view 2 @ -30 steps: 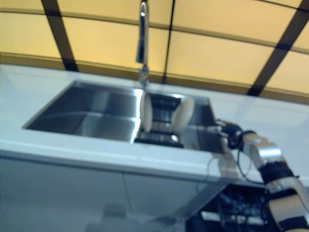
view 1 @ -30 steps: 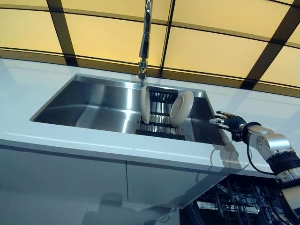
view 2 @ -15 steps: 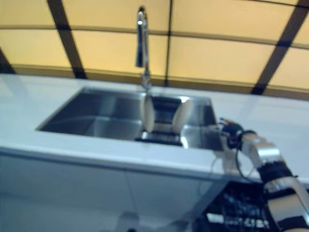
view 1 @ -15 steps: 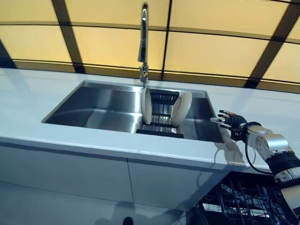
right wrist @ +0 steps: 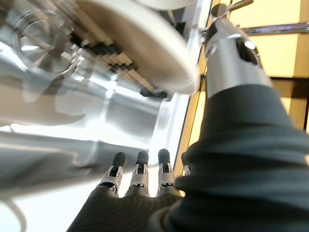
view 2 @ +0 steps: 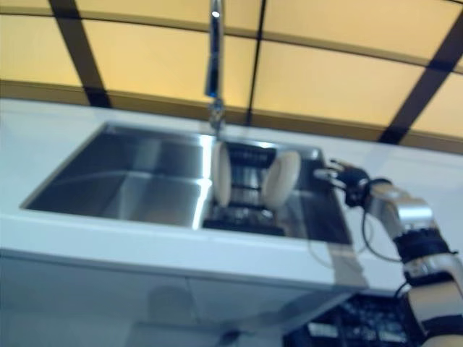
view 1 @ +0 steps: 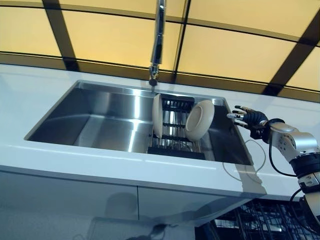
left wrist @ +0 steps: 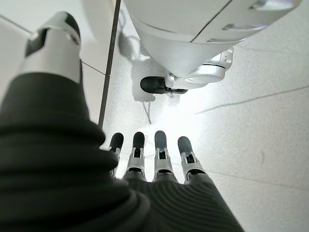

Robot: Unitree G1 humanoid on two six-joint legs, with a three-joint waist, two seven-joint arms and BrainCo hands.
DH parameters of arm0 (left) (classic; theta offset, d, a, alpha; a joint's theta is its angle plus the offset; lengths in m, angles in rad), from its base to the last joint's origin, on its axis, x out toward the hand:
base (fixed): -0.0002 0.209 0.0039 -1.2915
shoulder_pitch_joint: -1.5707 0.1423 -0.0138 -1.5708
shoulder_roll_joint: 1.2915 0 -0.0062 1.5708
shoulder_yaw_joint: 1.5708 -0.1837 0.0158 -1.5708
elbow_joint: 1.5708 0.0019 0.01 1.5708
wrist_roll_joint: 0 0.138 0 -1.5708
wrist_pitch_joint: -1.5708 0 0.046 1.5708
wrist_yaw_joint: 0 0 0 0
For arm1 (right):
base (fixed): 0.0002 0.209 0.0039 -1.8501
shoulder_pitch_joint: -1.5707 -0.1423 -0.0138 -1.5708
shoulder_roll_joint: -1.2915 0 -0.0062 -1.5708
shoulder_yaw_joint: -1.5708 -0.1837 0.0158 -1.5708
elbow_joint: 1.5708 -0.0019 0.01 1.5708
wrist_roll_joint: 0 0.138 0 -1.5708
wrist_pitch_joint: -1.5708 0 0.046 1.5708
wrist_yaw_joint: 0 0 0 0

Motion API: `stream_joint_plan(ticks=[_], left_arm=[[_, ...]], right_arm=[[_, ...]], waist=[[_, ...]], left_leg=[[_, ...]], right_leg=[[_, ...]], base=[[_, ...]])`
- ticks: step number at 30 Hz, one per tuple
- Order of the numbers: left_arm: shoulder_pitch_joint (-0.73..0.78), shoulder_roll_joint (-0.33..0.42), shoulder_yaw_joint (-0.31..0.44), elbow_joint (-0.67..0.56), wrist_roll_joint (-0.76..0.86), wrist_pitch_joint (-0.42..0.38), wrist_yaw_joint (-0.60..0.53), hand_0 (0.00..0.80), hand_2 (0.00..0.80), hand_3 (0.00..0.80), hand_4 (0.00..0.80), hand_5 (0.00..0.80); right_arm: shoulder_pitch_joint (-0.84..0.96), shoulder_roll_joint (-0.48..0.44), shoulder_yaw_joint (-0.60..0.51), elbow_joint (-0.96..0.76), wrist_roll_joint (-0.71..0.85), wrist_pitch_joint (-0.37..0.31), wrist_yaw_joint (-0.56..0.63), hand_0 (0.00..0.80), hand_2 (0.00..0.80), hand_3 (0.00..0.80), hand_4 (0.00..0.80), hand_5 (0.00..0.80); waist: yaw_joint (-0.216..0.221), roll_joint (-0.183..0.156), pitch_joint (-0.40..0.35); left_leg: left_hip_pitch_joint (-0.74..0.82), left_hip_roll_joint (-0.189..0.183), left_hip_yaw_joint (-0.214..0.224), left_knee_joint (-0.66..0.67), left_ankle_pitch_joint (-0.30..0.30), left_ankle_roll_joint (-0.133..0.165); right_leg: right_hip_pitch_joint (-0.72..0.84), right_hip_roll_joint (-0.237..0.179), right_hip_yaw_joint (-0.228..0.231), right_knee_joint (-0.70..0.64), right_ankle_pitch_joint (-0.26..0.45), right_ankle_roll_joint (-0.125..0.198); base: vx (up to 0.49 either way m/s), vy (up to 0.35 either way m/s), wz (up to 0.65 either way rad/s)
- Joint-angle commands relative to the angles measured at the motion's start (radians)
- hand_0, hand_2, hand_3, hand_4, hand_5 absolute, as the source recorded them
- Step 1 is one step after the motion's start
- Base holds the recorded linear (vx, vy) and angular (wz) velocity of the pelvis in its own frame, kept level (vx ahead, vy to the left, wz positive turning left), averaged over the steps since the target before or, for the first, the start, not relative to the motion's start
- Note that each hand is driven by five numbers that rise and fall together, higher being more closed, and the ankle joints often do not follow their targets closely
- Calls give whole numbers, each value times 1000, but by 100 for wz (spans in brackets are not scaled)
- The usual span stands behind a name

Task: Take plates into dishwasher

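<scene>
- Standing on edge in a black dish rack [view 1: 176,145] at the right end of the steel sink [view 1: 100,117], two cream plates [view 1: 200,120] lean below the faucet [view 1: 158,40].
- Right hand [view 1: 248,118] hovers near the right plate, fingers spread, holding nothing.
- Left hand [left wrist: 154,159] hangs over the floor, fingers straight, empty.

The sink [view 1: 100,117] sits in the counter [view 1: 35,85], and the tap [view 1: 157,45] stands behind it. A rack [view 1: 175,135] lies in the right part of the sink, with two plates on it: the left plate [view 1: 157,115] on its edge, the right plate [view 1: 199,120] leaning. The right hand [view 1: 247,119] is over the sink's right rim, near the right plate but apart from it, and the dishwasher rack [view 1: 265,222] is low down on the right, under the counter.
</scene>
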Motion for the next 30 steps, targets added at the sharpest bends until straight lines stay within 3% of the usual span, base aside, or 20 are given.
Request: stream_joint_plan(ticks=[1,26,30], left_arm=[[10,19,-46,41,2,-16,-10,0,0,0,0,0],[21,28,-52,41,-7,-62,-4,0,0,0,0,0],[20,29,-53,35,-11,-65,-8,0,0,0,0,0]], right_arm=[[-114,-17,52,36,41,-6,-31,0,0,0,0,0],[-212,4,133,105,14,80,-57,0,0,0,0,0],[-204,6,139,111,9,145,-22,0,0,0,0,0]], waist=[[46,-21,-44],[70,-37,-28],[68,-37,-22]], left_leg=[[2,59,16,-3,-28,-77],[1,65,0,-3,-39,-74],[1,65,1,-3,-40,-74]], right_leg=[[-2,-36,-1,10,15,66],[-9,-40,-21,14,12,67],[-11,-40,-20,15,11,65]], base=[[34,14,2],[9,-1,2],[0,0,0]])
